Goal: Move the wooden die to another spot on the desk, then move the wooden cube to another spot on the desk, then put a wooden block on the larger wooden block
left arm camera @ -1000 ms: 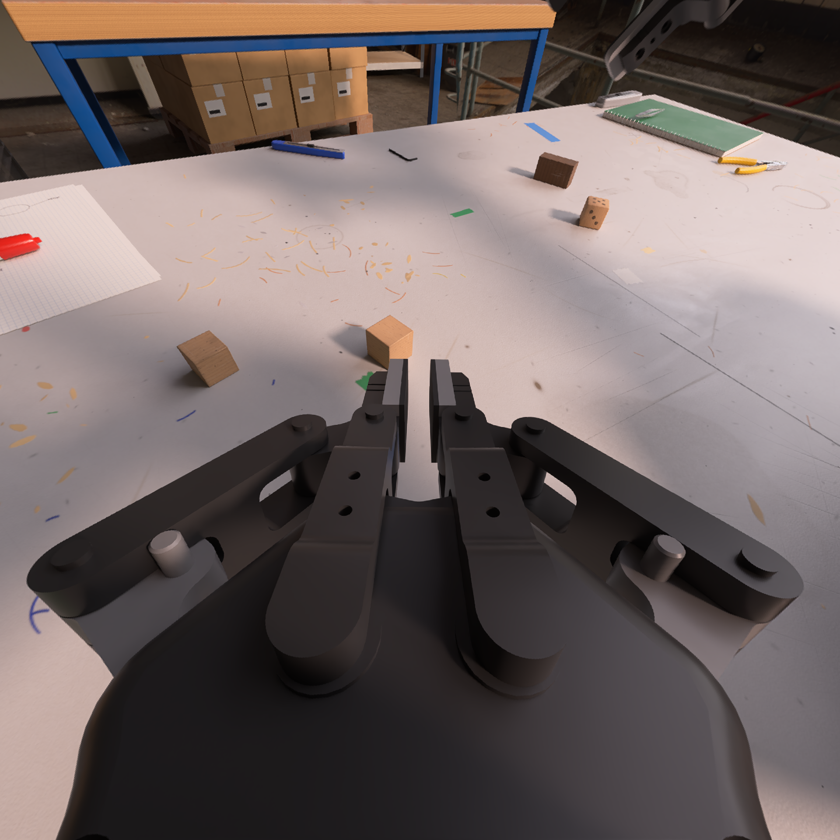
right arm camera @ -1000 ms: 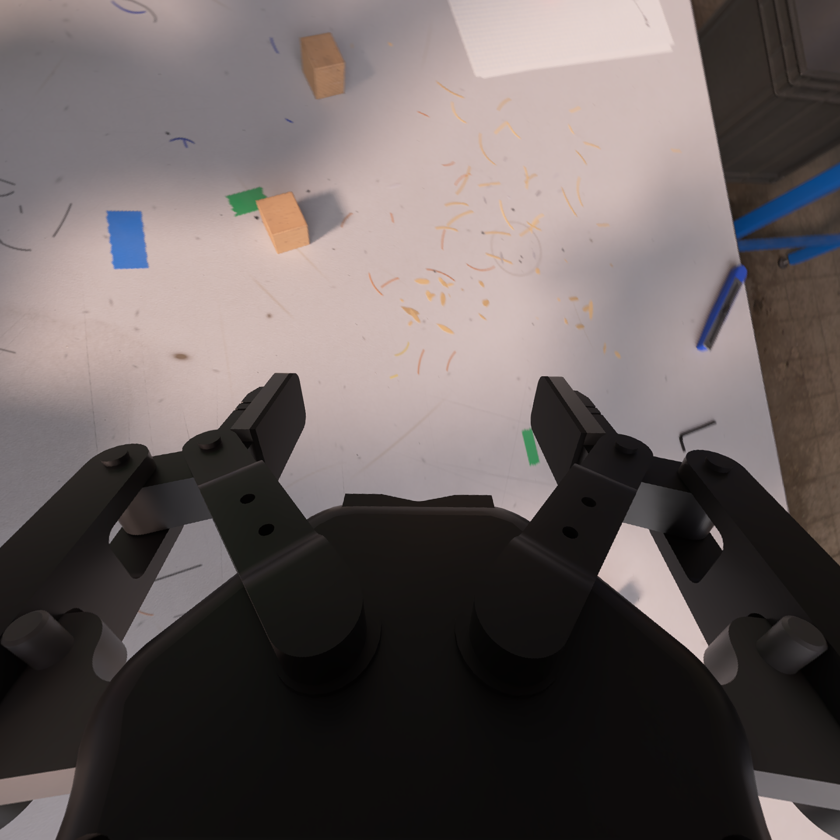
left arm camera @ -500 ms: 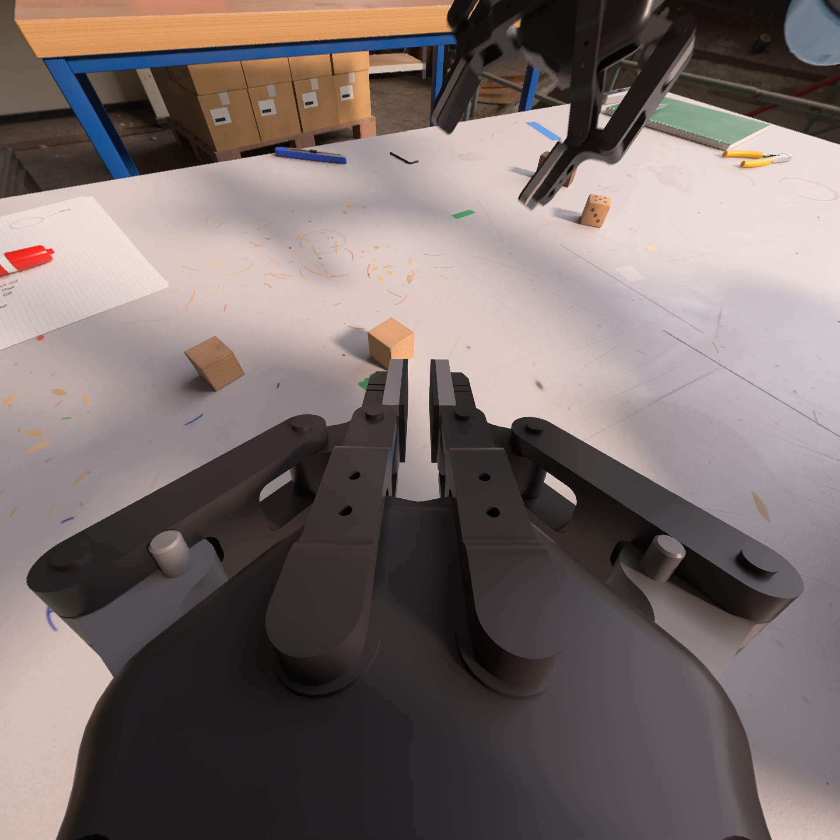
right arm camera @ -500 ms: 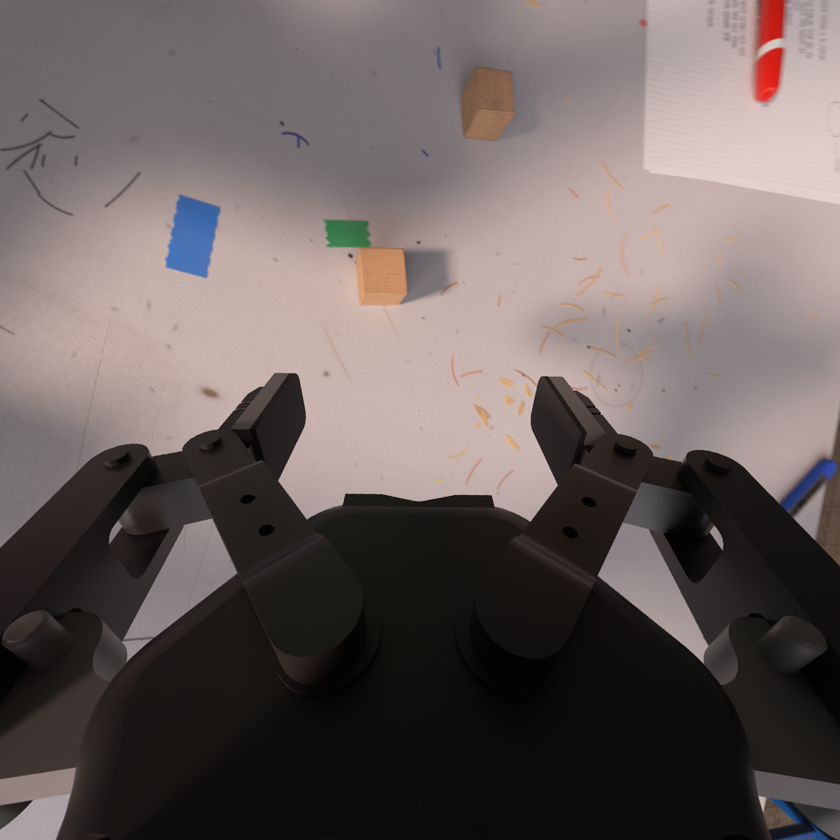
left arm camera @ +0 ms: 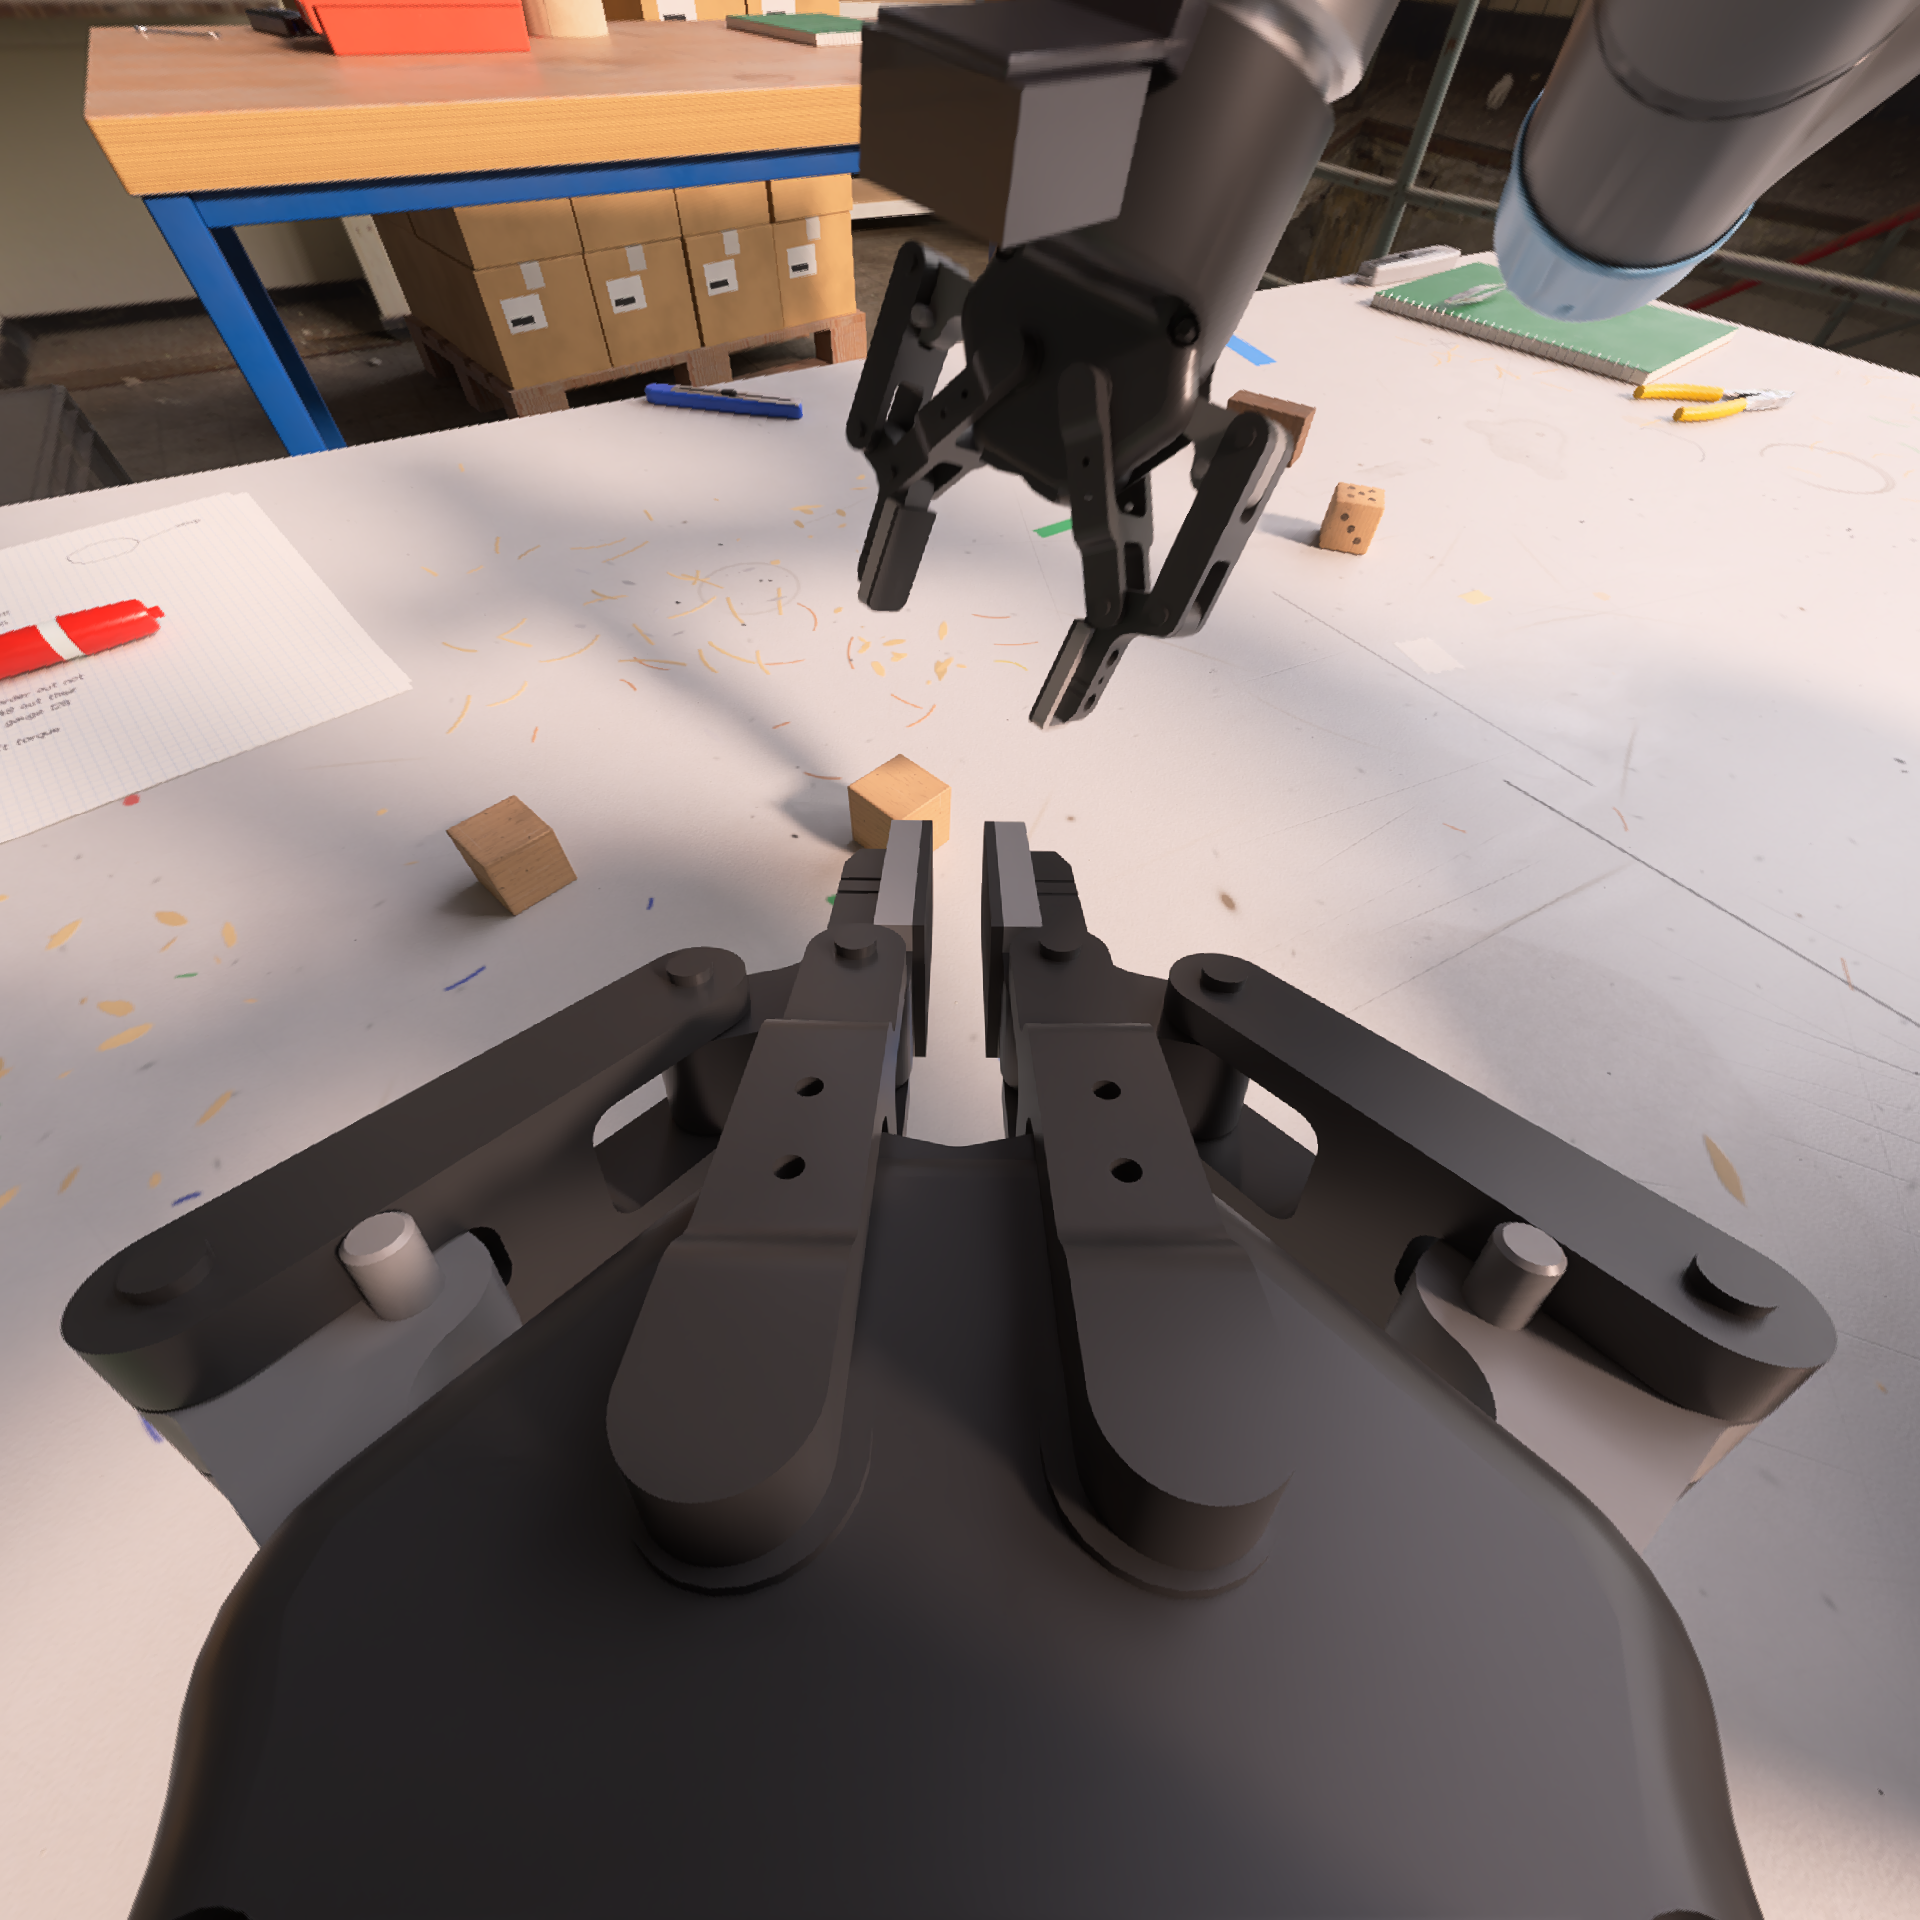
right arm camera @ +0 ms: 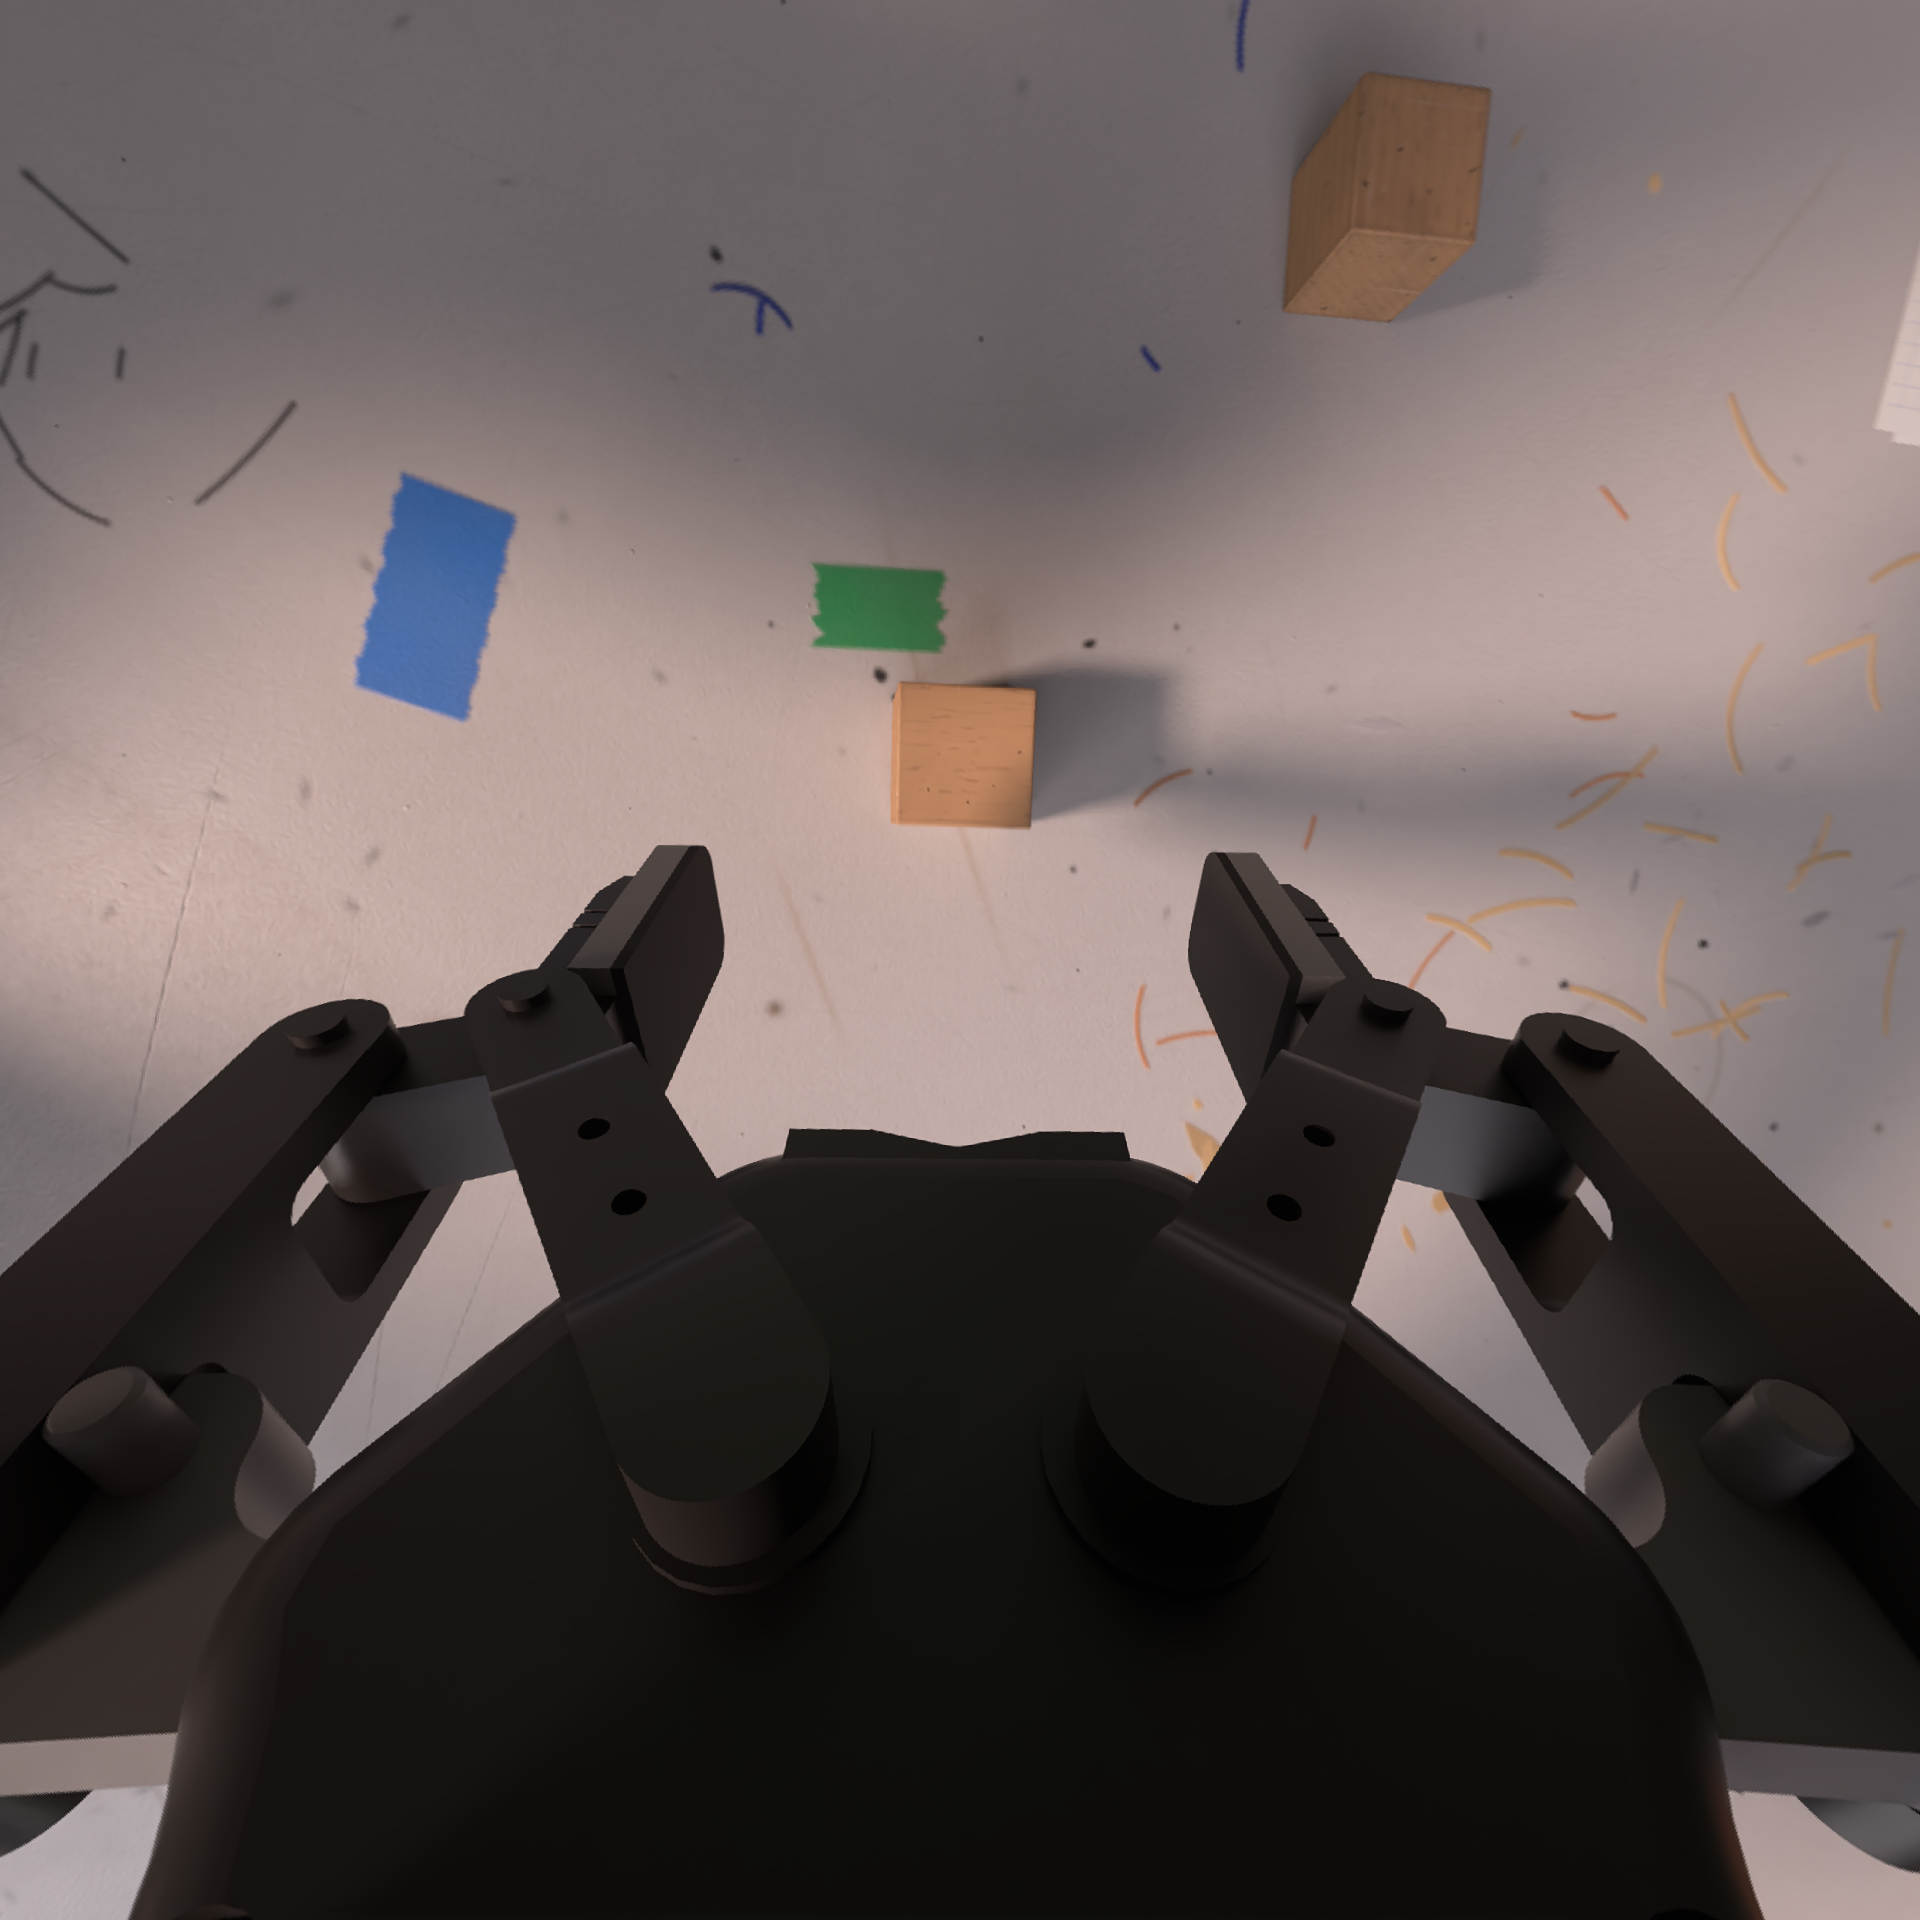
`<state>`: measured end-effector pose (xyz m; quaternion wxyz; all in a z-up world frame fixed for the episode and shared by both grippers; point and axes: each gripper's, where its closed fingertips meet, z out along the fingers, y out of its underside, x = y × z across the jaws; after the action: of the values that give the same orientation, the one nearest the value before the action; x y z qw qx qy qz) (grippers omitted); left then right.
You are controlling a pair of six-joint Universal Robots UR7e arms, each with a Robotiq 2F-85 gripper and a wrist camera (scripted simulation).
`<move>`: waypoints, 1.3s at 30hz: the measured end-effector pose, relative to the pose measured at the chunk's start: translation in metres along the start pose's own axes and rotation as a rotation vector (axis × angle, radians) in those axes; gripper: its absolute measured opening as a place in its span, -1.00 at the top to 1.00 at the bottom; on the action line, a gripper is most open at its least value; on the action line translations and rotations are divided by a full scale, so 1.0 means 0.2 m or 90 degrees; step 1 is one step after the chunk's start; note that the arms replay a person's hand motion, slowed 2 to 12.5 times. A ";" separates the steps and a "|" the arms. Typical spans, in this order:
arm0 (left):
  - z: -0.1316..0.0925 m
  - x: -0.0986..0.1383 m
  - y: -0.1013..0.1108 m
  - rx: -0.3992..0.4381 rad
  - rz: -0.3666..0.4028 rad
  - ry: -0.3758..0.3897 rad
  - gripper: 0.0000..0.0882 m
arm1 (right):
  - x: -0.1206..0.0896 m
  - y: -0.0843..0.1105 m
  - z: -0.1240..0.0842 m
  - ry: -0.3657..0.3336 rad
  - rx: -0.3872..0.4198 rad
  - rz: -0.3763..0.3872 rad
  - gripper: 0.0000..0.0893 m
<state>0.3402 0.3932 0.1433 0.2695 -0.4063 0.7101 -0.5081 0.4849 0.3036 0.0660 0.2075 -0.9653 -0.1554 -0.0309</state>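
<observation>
A small light wooden cube (left arm camera: 899,800) sits on the white desk just ahead of my left gripper (left arm camera: 951,873), which is shut and empty. My right gripper (left arm camera: 977,639) hangs open above the desk just behind this cube. In the right wrist view the cube (right arm camera: 963,753) lies just beyond the open right gripper (right arm camera: 956,914). A larger, tilted wooden block (left arm camera: 511,854) lies to the left and also shows in the right wrist view (right arm camera: 1387,192). A wooden die (left arm camera: 1351,516) and a dark brown block (left arm camera: 1273,416), partly hidden by the right gripper, sit far right.
A paper sheet (left arm camera: 208,665) with a red marker (left arm camera: 78,636) lies at left. A blue pen (left arm camera: 722,400), green notebook (left arm camera: 1558,322) and yellow pliers (left arm camera: 1704,400) lie along the far edge. Green tape (right arm camera: 878,608) and blue tape (right arm camera: 436,597) are stuck near the cube.
My right gripper, still open, has swung in from the far right and come lower, and is now close over the light cube. My left gripper has stayed shut and barely moved.
</observation>
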 end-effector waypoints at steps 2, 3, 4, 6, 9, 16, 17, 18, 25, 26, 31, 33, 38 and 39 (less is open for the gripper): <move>0.00 0.00 0.00 0.002 0.000 0.000 0.80 | 0.00 -0.01 0.04 -0.012 -0.004 0.000 -0.71; -0.01 0.00 0.00 0.002 0.000 0.000 0.80 | -0.01 -0.01 0.05 -0.017 -0.006 0.000 -0.69; -0.01 0.00 0.00 0.003 0.001 0.000 0.80 | -0.01 -0.02 0.07 -0.023 -0.007 0.000 -0.65; -0.01 0.00 0.00 0.004 0.001 0.000 0.80 | -0.01 -0.03 0.10 -0.032 -0.006 0.003 -0.58; -0.01 0.00 0.00 0.005 0.001 0.001 0.80 | -0.01 -0.04 0.14 -0.045 -0.005 0.010 -0.48; -0.02 -0.01 0.00 0.007 -0.004 0.005 0.80 | -0.02 -0.05 0.20 -0.066 -0.015 0.026 -0.38; -0.02 -0.01 0.00 0.008 -0.004 0.006 0.80 | -0.02 -0.04 0.21 -0.066 -0.018 0.027 -0.37; -0.02 -0.01 0.00 0.009 -0.005 0.006 0.80 | -0.01 -0.04 0.22 -0.066 -0.022 0.028 -0.36; -0.03 -0.02 0.00 0.016 -0.014 0.010 0.81 | 0.00 -0.02 0.27 -0.060 -0.044 0.031 -0.30; -0.03 -0.02 0.00 0.017 -0.015 0.011 0.81 | 0.00 -0.02 0.27 -0.060 -0.044 0.031 -0.28; -0.03 -0.02 0.00 0.021 -0.021 0.013 0.81 | 0.00 -0.01 0.29 -0.063 -0.046 0.036 0.04; -0.03 -0.03 0.00 0.023 -0.022 0.014 0.81 | -0.01 -0.01 0.30 -0.064 -0.049 0.037 0.25; -0.04 -0.04 0.00 0.024 -0.026 0.014 0.81 | 0.00 -0.01 0.30 -0.063 -0.053 0.036 0.33; -0.04 -0.04 0.00 0.024 -0.026 0.014 0.81 | 0.00 -0.01 0.30 -0.062 -0.053 0.037 0.33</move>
<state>0.3383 0.4031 0.1459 0.2588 -0.4100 0.6945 -0.5316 0.4831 0.3303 0.0118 0.1603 -0.9775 -0.1362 0.0157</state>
